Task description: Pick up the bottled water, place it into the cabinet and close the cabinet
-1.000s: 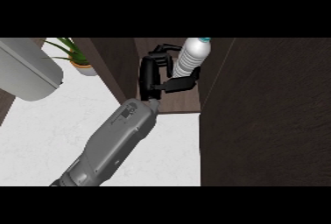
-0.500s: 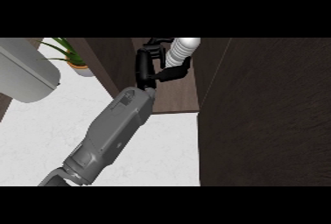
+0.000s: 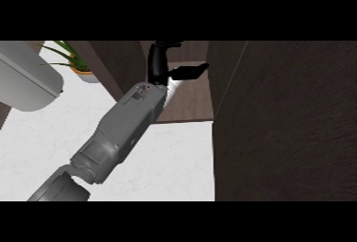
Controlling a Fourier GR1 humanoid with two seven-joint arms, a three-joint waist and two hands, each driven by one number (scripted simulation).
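Note:
My left hand reaches into the open cabinet, above its brown shelf. Its fingers point up and away with a slight hook at the tips, and the thumb sticks out to the right. Bare shelf shows between fingers and thumb, so the hand is open. The bottled water shows only as a pale sliver just below the thumb, beside the wrist; the forearm hides the rest. I cannot tell whether it stands upright. My right hand shows nowhere.
The cabinet's dark door stands open and fills the right side. A potted plant sits at the back left on the white counter. A large grey rounded appliance lies at the far left.
The hand has gone deeper into the cabinet. The bottle, earlier held up between fingers and thumb, now sits lower, beneath the thumb, and the fingers have spread away from it.

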